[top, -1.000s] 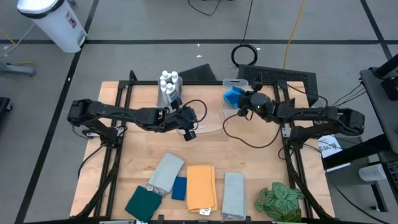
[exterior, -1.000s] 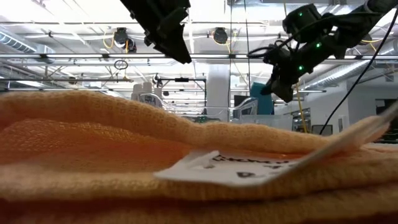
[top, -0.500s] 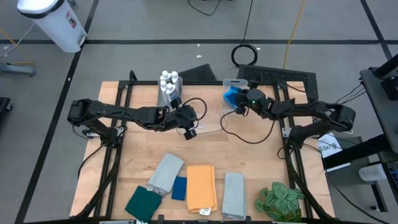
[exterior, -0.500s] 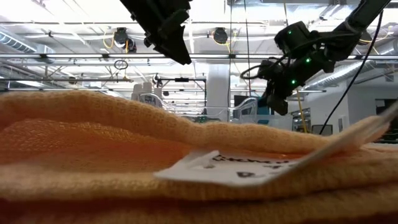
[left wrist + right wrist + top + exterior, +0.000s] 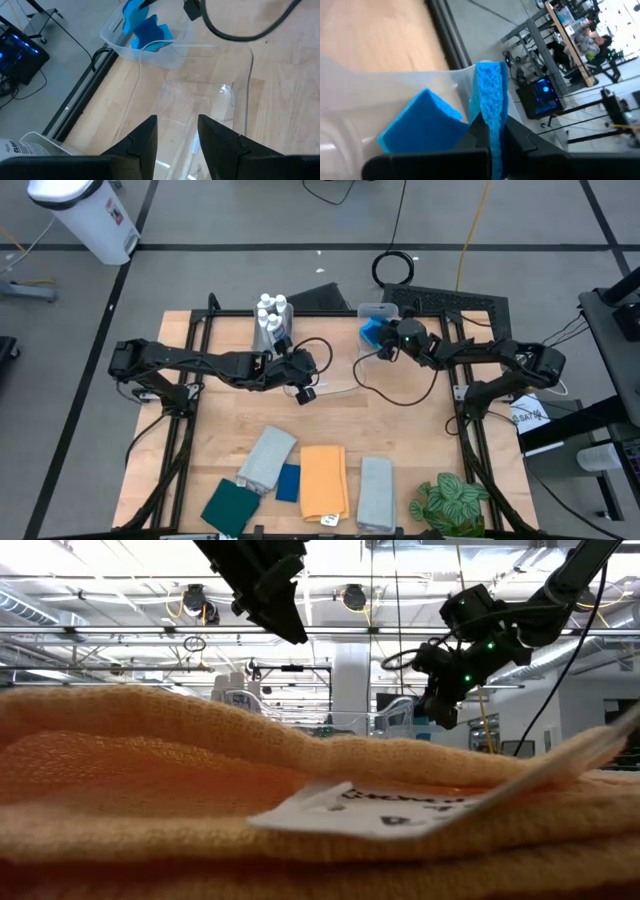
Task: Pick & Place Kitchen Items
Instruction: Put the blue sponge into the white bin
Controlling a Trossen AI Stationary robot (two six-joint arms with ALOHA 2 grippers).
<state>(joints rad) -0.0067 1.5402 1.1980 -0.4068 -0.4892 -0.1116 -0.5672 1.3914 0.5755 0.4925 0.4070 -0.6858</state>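
My right gripper is shut on a wavy blue sponge at the clear bin at the far right. A second blue sponge lies inside that bin. My left gripper hovers open over an empty clear bin mid-table, with nothing between its fingers. White bottles stand in a bin at the far edge. Along the near edge lie folded cloths: dark green, grey, blue, orange and another grey one. My right gripper pinches the blue sponge by its two broad faces between both fingers. The fingers come from the table's right, slanting a little downward. The sponge stands on edge and sticks out past the fingertips over the bin. Whether it touches the bin, I cannot tell.
A green leafy plant sits at the near right corner. Black cables trail over the table's middle. In the low view the orange cloth with its white label fills the foreground. Bare wood lies between the bins and the cloths.
My right gripper, still shut, has moved toward the table's left and far edge and sunk a little, closing in on the sponge bin.
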